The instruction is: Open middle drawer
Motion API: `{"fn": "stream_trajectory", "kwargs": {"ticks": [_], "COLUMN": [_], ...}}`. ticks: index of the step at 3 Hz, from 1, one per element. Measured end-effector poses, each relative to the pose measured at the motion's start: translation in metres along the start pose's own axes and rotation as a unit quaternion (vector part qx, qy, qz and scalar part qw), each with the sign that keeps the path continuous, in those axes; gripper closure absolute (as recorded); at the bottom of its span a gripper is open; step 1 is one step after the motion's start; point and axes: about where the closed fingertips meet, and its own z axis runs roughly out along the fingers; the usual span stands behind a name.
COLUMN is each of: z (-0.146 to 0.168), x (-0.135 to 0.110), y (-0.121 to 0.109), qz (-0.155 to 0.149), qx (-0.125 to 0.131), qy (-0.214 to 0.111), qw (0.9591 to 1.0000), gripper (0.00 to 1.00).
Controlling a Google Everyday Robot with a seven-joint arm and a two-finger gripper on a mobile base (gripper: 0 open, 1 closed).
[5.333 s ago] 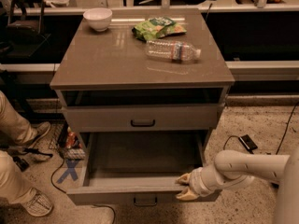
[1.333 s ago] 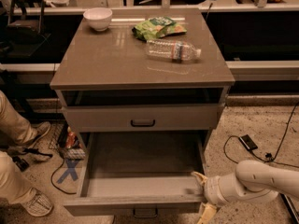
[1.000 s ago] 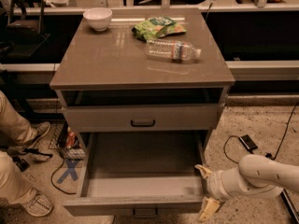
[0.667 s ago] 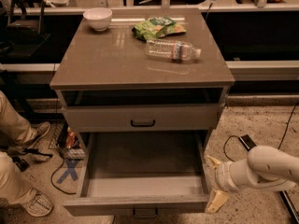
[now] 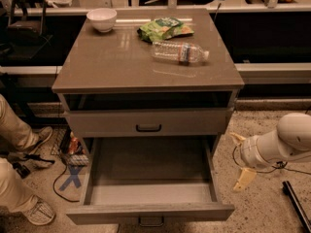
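Observation:
The middle drawer (image 5: 150, 211) is pulled far out of the grey-taupe cabinet. Its plain grey inside (image 5: 150, 171) is bare and its black bar handle (image 5: 151, 221) shows at the bottom edge. The drawer above (image 5: 146, 123) is shut, with its own black handle (image 5: 148, 128). My gripper (image 5: 239, 158) is on a white arm at the right, beside the open drawer's right side and apart from it. Its cream fingers (image 5: 243, 178) are spread and hold nothing.
On the cabinet top (image 5: 112, 62) lie a white bowl (image 5: 101, 19), a green snack bag (image 5: 164, 29) and a plastic bottle (image 5: 179, 51). A person's legs and shoes (image 5: 19, 178) are at the left, with cables on the floor (image 5: 291, 198).
The drawer slid further out, then stayed put. My gripper let go of the drawer's front right corner and drew away to the right and up.

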Motion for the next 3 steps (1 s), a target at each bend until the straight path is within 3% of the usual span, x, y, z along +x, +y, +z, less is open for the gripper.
{"fn": "stream_trajectory", "kwargs": {"ticks": [2, 3], "z": [-0.007, -0.035], "x": [0.011, 0.024], "y": [-0.002, -0.012], "qz": [0.010, 0.010], "qx": [0.004, 0.032], "qy": [0.009, 0.029], "qw": [0.9999, 0.9990], "gripper": [0.00, 0.00]}}
